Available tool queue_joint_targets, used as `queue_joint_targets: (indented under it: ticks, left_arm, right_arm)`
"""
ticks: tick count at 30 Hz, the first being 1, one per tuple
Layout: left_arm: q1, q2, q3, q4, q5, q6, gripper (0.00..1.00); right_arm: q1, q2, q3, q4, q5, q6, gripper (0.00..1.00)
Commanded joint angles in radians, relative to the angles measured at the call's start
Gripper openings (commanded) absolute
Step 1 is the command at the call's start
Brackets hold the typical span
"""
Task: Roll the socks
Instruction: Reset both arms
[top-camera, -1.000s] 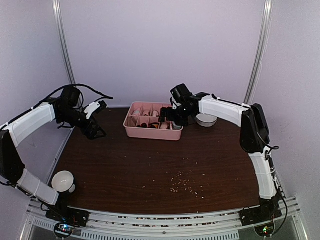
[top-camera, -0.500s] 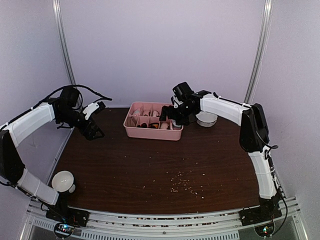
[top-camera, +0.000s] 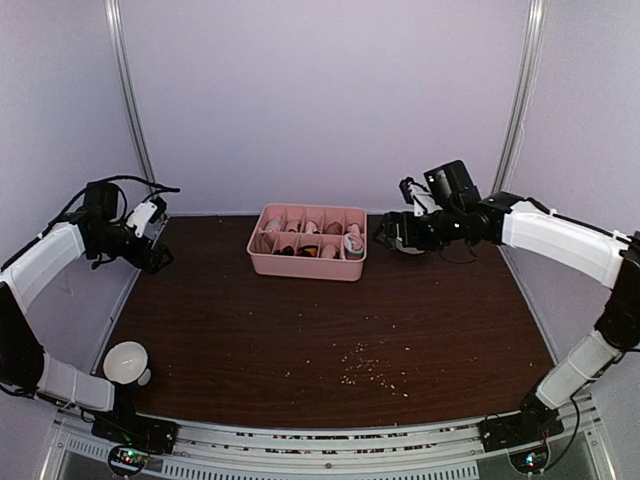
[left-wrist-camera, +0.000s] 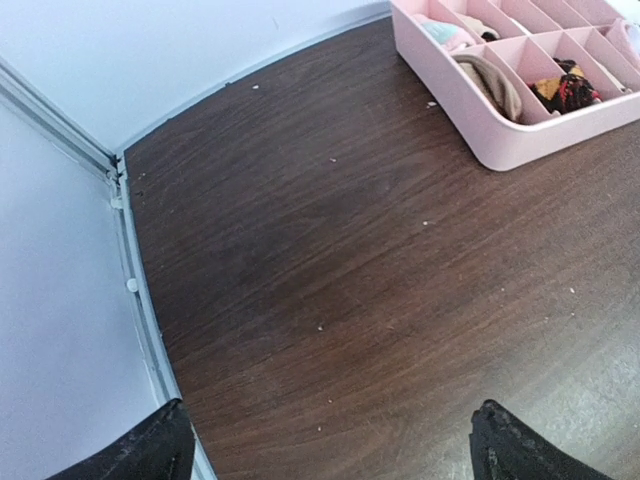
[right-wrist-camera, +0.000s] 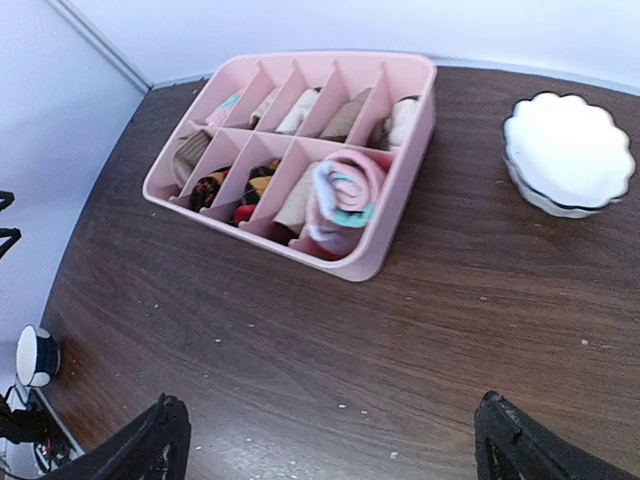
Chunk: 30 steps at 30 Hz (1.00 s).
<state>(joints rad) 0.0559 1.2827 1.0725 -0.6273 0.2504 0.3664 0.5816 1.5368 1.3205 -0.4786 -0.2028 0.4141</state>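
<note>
Risk of rolled pink sock (right-wrist-camera: 340, 200), bulging over tray (right-wrist-camera: 372, 262) rim mid-frame, springing loose and spilling out; left end effector (left-wrist-camera: 330, 455) and right end effector (right-wrist-camera: 335, 450) both released, empty

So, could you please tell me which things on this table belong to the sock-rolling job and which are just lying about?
Belongs to the job:
- rolled pink sock, teal and white patches, in the end compartment of the pink tray

Just lying about:
- white scalloped bowl
- white cup
- scattered crumbs
- other bundles in the tray
</note>
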Motion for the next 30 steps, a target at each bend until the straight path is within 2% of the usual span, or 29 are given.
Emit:
queue_joint_targets:
  ticks: [1, 2, 6, 9, 12, 15, 17, 19, 20, 21, 22, 25, 27, 30]
  left_arm:
    - [0.044, -0.006, -0.127, 0.307, 0.071, -0.082, 0.98]
    - [0.05, -0.024, -0.21, 0.45, 0.085, -0.103, 0.98]
    - [0.051, -0.05, -0.417, 0.837, 0.093, -0.165, 0.98]
    - [0.052, -0.02, -0.515, 1.076, 0.115, -0.208, 0.98]
    - [0.051, 0.045, -0.587, 1.278, 0.125, -0.222, 0.98]
    - [0.052, 0.101, -0.645, 1.431, 0.092, -0.244, 0.98]
    - [0.052, 0.086, -0.676, 1.461, 0.077, -0.239, 0.98]
    - [0.051, 0.09, -0.72, 1.547, 0.022, -0.268, 0.98]
    - [0.05, 0.111, -0.758, 1.631, -0.003, -0.277, 0.98]
    - [0.051, 0.151, -0.817, 1.796, -0.015, -0.3, 0.98]
    - [0.051, 0.149, -0.847, 1.829, -0.028, -0.298, 0.98]
    - [0.049, 0.149, -0.814, 1.768, -0.065, -0.314, 0.98]
    - [0.049, 0.136, -0.756, 1.65, -0.071, -0.307, 0.98]
    - [0.05, 0.141, -0.749, 1.659, -0.079, -0.314, 0.98]
  right_arm:
    - [-0.058, -0.211, -0.239, 0.188, 0.118, -0.037, 0.99]
    - [-0.065, -0.26, -0.314, 0.214, 0.163, -0.047, 0.99]
    - [-0.067, -0.477, -0.524, 0.354, 0.355, -0.126, 0.99]
    - [-0.067, -0.651, -0.729, 0.521, 0.547, -0.276, 1.0]
    - [-0.068, -0.778, -0.997, 0.784, 0.731, -0.386, 1.0]
    - [-0.074, -0.862, -1.193, 1.122, 0.8, -0.483, 0.99]
    - [-0.101, -0.849, -1.268, 1.288, 0.832, -0.492, 0.99]
    - [-0.149, -0.785, -1.264, 1.309, 0.829, -0.495, 1.0]
    - [-0.173, -0.744, -1.265, 1.353, 0.808, -0.499, 1.0]
    - [-0.198, -0.696, -1.27, 1.404, 0.769, -0.5, 1.0]
    - [-0.224, -0.648, -1.265, 1.444, 0.731, -0.489, 1.0]
    - [-0.295, -0.478, -1.23, 1.547, 0.617, -0.472, 1.0]
    - [-0.33, -0.381, -1.184, 1.588, 0.558, -0.504, 1.0]
    - [-0.408, -0.286, -1.154, 1.601, 0.392, -0.496, 1.0]
